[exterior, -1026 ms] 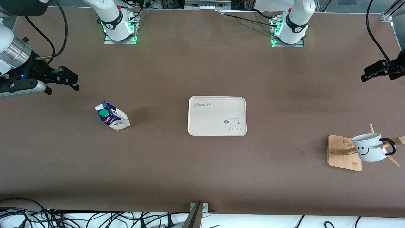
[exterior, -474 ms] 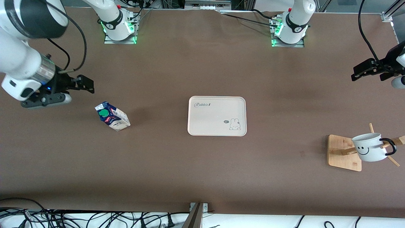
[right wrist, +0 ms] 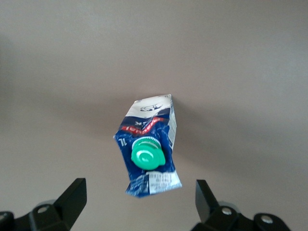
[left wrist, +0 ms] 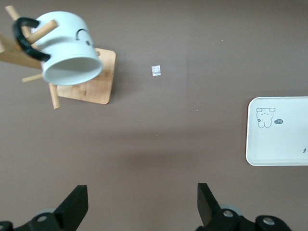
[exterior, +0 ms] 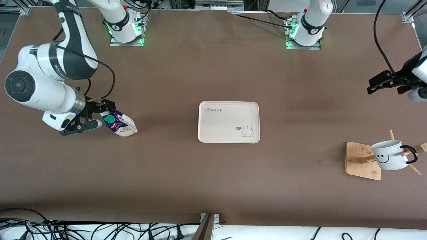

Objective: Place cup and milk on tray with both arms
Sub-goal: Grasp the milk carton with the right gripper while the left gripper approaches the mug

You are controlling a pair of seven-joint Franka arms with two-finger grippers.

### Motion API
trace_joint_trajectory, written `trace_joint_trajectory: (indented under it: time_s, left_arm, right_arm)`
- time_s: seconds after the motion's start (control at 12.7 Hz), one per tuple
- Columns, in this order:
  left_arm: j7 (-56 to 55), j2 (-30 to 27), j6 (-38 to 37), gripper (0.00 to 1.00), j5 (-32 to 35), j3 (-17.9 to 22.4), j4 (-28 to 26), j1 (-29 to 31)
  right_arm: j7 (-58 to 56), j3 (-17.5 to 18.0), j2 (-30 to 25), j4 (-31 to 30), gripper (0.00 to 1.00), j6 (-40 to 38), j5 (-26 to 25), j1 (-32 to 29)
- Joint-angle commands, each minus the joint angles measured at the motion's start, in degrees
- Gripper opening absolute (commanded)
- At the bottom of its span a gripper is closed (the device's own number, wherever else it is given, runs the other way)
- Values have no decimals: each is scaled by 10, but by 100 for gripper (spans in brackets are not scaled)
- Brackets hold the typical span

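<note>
The fingers point(right wrist: 72, 199) of the right gripper point(exterior: 96, 116) are spread apart and grip nothing; in the right wrist view both tips flank the milk point(right wrist: 150, 151) without touching it. The right gripper is still high above the milk, toward the right arm's end of the surface point(exterior: 213, 180). The milk stands on the surface, with its green screw cap point(right wrist: 147, 155) facing the right wrist camera.

The fingers point(left wrist: 74, 207) of the left gripper point(exterior: 383, 83) are also spread apart and hold nothing. The left gripper hangs over bare surface at the left arm's end, with open surface between it and the cup point(exterior: 388, 155).

The cup hangs tilted on a peg of the bamboo stand point(exterior: 362, 161), its black handle point(left wrist: 24, 38) hooked over the peg and its smiley face turned toward the front camera. The stand rests on the surface at the left arm's end, nearer to the front camera than the tray point(exterior: 228, 121).

The tray lies flat at the middle of the surface, between the milk and the cup and well apart from both. It carries nothing.
</note>
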Motion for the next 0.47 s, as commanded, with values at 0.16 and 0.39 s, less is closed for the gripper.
trace_joint_trajectory:
  time_s: [0.16,0.39]
  left_arm:
    - [-6,-26,239,100,-4,-10,-147,-11]
    - [-6,-27,412,100,-10,-8,-227,-3]
  right_arm:
    - [-24,1,-4,-73,100,100,-6,2]
    - [-24,1,5,-86,94,124,-6,2]
